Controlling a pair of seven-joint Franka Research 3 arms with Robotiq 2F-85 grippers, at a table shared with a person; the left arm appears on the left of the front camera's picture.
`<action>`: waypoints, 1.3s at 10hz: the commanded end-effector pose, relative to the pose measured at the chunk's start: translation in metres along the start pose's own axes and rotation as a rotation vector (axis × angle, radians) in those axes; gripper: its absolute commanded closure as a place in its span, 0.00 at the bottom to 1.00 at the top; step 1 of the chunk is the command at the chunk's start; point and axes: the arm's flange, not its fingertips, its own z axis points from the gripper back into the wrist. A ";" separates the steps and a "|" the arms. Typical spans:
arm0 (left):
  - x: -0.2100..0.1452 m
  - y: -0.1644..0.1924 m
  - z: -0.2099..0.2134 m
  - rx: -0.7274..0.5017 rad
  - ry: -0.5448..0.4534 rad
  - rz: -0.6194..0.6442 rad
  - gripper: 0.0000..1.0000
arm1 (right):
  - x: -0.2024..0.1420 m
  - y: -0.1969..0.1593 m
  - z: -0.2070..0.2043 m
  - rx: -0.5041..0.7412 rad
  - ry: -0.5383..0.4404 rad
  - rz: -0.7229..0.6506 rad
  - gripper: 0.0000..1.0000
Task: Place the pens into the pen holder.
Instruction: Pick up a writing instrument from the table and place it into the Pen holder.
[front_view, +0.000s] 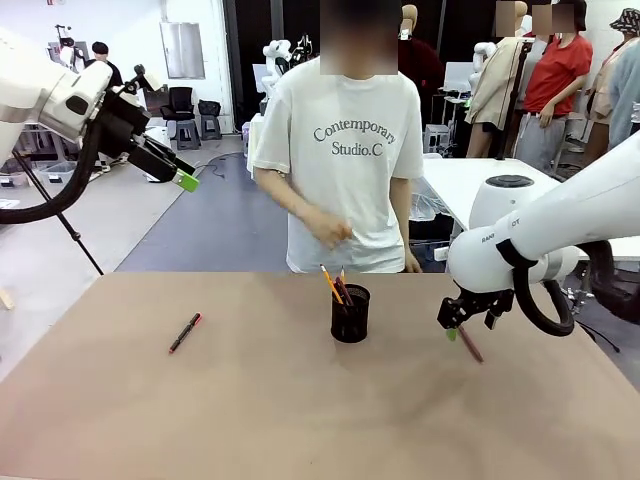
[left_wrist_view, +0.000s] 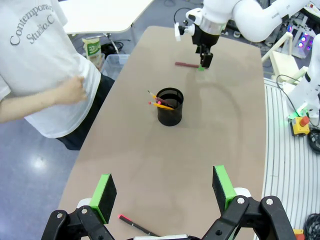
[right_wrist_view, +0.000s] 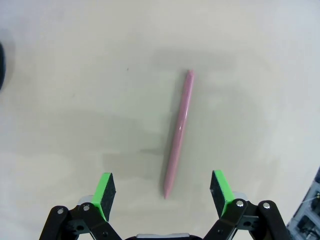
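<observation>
Pen (right_wrist_view: 179, 134): slim, pink, lying flat.
Holder (front_view: 350, 313): black mesh, pencils (front_view: 334, 287) inside.
Right gripper (right_wrist_view: 162, 186): wide open, empty, over pen.
Left gripper (left_wrist_view: 163, 189): wide open, empty.

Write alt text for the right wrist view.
A slim pink-red pen lies flat on the tan tabletop, its near end between the two green pads of the right arm's open black claw, which hovers over it without touching.

Pen holder (front_view: 350, 313) standing mid-table, bare tabletop (front_view: 250, 400) around it, pink pen (right_wrist_view: 178, 132) lying free under spread jaws
</observation>
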 end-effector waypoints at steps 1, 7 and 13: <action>-0.001 -0.002 0.001 0.010 0.000 -0.003 0.00 | 0.021 0.002 -0.011 -0.042 -0.006 -0.040 0.00; -0.001 -0.002 0.001 0.010 0.000 -0.003 0.00 | 0.037 -0.018 -0.032 -0.020 0.004 -0.069 0.00; -0.001 -0.002 0.001 0.010 0.000 -0.003 0.00 | 0.054 -0.023 -0.046 0.009 0.000 -0.090 0.00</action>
